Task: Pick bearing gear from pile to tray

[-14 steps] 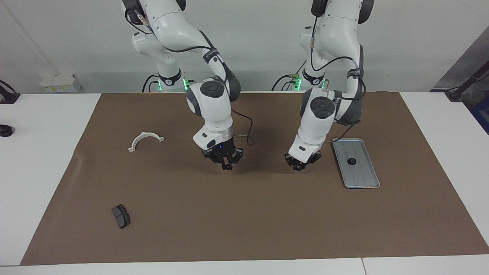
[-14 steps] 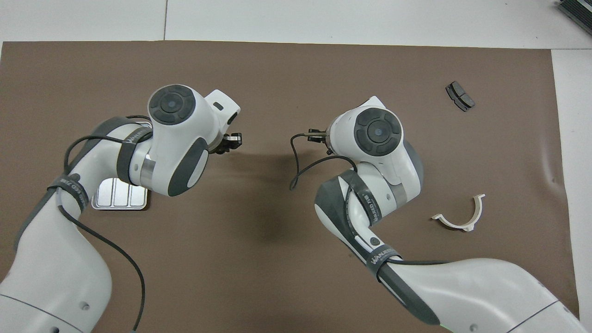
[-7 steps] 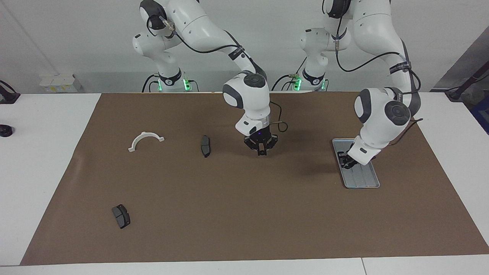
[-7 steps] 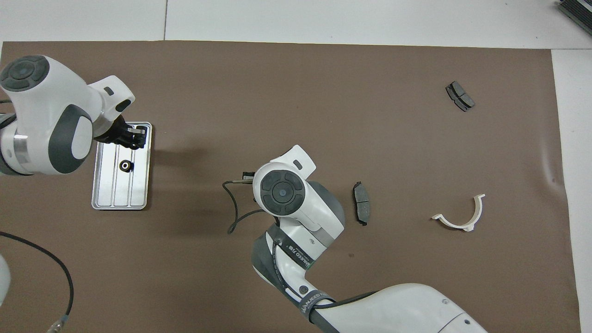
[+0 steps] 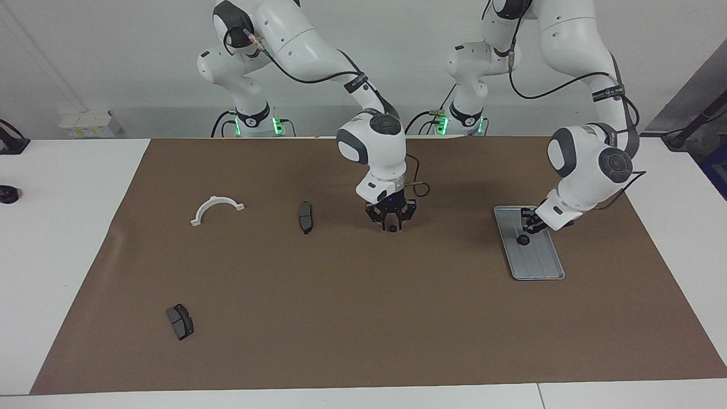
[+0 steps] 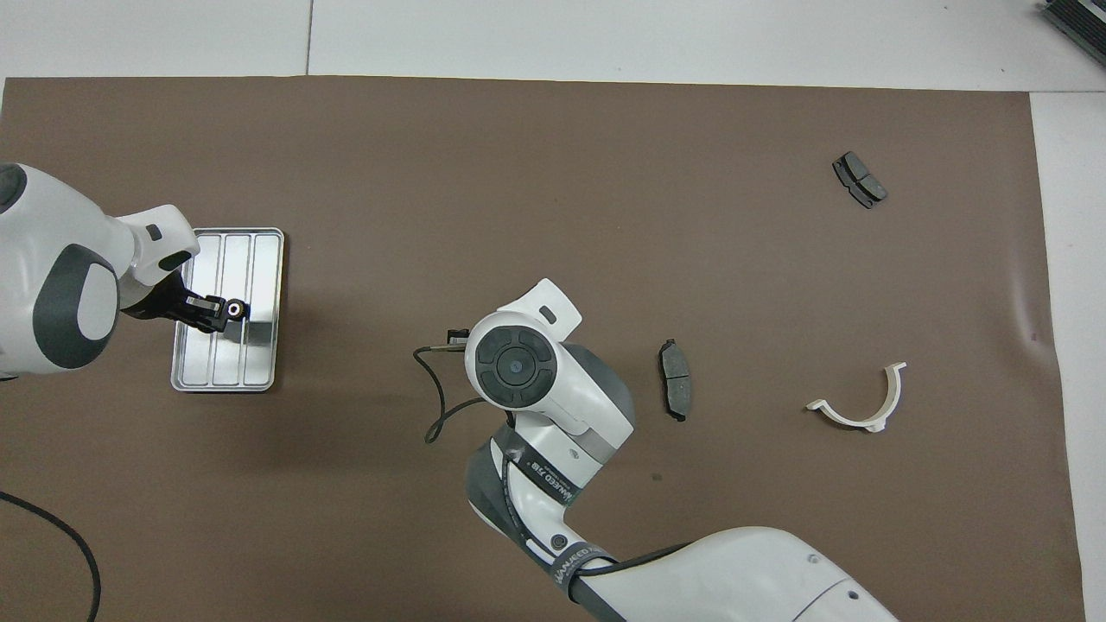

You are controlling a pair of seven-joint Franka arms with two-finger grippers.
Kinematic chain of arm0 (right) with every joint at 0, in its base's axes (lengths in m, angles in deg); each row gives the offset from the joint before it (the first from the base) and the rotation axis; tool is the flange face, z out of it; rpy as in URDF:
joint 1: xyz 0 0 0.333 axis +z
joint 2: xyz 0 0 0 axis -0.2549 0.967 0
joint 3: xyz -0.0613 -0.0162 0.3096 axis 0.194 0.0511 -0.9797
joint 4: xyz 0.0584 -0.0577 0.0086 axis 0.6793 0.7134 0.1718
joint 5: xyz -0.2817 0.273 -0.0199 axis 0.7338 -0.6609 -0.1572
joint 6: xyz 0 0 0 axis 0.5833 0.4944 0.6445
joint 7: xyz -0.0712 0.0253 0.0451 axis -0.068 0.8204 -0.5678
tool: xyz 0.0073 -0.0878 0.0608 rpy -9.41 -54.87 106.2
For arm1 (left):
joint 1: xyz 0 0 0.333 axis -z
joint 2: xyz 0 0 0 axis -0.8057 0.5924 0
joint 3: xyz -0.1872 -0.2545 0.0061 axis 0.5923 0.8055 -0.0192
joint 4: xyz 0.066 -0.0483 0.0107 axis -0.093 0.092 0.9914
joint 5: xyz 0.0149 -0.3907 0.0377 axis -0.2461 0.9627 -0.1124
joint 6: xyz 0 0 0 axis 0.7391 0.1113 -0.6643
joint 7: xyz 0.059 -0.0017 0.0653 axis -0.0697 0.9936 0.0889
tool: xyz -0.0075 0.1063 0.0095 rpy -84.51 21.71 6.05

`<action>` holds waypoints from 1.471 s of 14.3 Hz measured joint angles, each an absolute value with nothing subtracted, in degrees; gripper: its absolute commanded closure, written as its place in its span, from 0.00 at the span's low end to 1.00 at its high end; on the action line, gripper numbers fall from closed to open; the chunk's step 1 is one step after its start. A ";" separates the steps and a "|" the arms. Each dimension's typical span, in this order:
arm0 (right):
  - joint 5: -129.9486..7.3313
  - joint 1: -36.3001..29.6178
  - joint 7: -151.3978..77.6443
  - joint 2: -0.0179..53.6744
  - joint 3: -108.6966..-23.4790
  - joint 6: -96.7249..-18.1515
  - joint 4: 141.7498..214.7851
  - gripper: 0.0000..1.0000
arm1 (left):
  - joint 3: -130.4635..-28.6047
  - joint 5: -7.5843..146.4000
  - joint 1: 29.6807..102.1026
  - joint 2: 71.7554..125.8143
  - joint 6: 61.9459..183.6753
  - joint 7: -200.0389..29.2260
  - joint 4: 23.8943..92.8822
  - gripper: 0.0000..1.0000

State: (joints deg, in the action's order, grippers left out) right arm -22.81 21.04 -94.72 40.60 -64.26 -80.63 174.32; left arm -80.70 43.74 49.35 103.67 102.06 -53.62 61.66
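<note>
facing view: a brown mat [image 5: 341,318] covers most of the white bench [image 5: 68,227]. the tray [image 5: 539,264] lies on the mat toward the left arm's end of the bench, and one small black gear [image 5: 522,240] sits in it, about midway along its length. the left hand [image 5: 528,226] hangs low over the tray right beside that gear. whether it touches the gear, and whether it is open or closed, i cannot tell.

the right hand [image 5: 391,224] hovers low over the middle of the mat, pointing straight down, with a small dark blob at its tip that i cannot identify. i cannot tell whether this hand is open or closed either.

toward the right arm's end lie the loose parts. a dark curved pad [image 5: 305,217] rests just beside the right hand. a white half-ring bracket [image 5: 217,209] lies closer to that end of the bench, well apart from the pad. a second dark pad [image 5: 180,321] sits alone near the mat's corner farthest from the robots. a small black object [image 5: 8,194] rests off the mat at the bench's edge.

from overhead, the right arm's wrist covers its own hand entirely. the left hand [image 6: 207,311] reaches over the tray [image 6: 259,259] from the side, its tip meeting the gear [image 6: 233,308] in this view. the pad [image 6: 676,390], bracket [image 6: 860,406] and corner pad [image 6: 860,180] all lie uncovered.
</note>
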 measured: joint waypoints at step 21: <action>-27.45 -13.18 -59.58 11.03 -63.69 -42.58 171.68 0.00 | -79.19 44.10 80.55 103.63 118.06 -95.18 61.25 0.09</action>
